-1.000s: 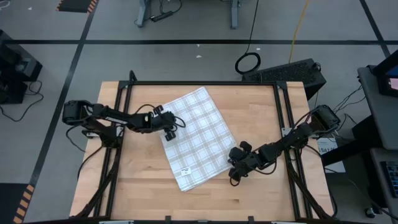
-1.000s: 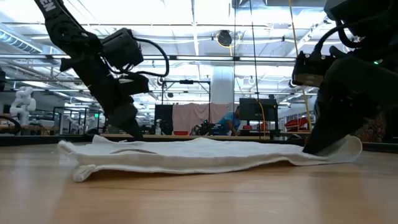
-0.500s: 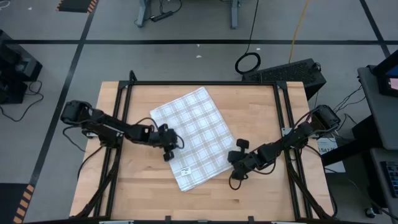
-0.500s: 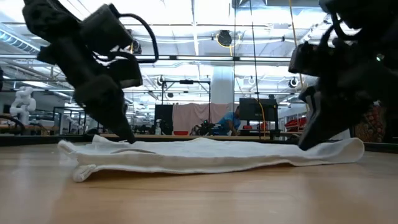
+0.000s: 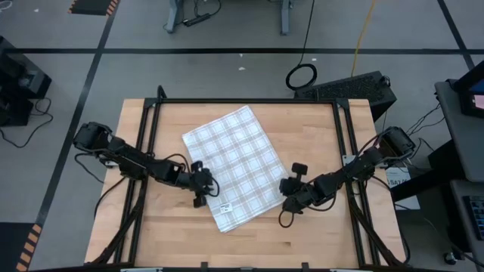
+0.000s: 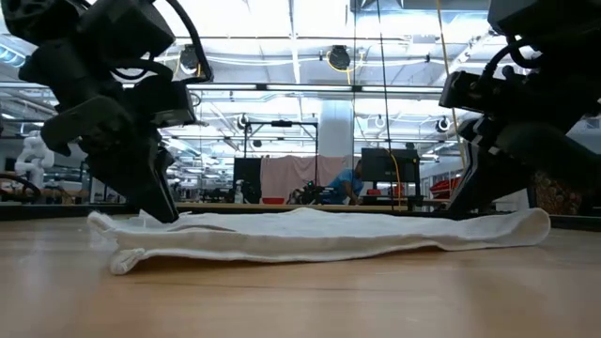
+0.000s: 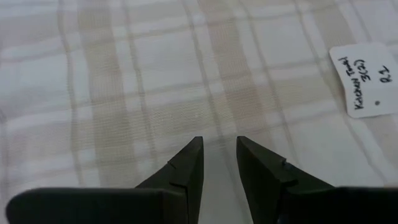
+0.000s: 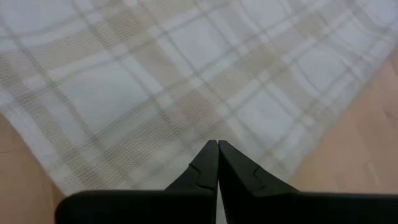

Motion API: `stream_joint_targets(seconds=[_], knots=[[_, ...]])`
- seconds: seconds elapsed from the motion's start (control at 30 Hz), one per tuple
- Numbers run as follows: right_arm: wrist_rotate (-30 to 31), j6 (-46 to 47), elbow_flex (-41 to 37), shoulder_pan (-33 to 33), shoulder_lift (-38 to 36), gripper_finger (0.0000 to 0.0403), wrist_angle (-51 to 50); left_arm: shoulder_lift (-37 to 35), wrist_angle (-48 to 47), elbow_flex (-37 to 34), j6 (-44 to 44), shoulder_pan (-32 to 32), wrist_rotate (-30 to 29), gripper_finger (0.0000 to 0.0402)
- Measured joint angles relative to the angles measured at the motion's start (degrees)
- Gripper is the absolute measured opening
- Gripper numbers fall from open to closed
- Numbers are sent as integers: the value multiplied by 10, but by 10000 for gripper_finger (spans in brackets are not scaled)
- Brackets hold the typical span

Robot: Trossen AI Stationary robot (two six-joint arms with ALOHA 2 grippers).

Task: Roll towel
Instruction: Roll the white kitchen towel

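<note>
My left arm has slid toward the near edge of the towel since a second ago, from the far-left edge down beside the tag

From above, the white thin cloth towel with its grey-tan plaid grid (image 5: 235, 166) lies flat and skewed on the pale wooden table (image 5: 318, 125). My left gripper (image 5: 201, 190) sits at its left edge near the small white tag (image 5: 224, 207); my right gripper (image 5: 291, 198) sits at the right edge, near the lower corner

From table height, the towel is a low, rumpled strip, and both grippers come down to its two ends

Past my left wrist, the two dark fingers (image 7: 185, 171) stand slightly apart with nothing between them, low over the plaid, the tag off to one side

Past my right wrist, the fingers (image 8: 209, 163) are pressed together, empty, pointing at the cloth just inside its hem

To start the roll well, I judge I need both grippers on the same near edge, level with each other, pinching only the top hem. Lifting one side early would likely skew the roll
</note>
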Motion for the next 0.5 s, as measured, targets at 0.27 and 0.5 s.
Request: stream_joint_targets(seconds=[0.27,0.5], knots=[[1,3,0,0,0,2,1,0,26,0,-1,-3,-20,102],[0,5,0,0,0,2,31,0,61,1,3,-23,-39,102]])
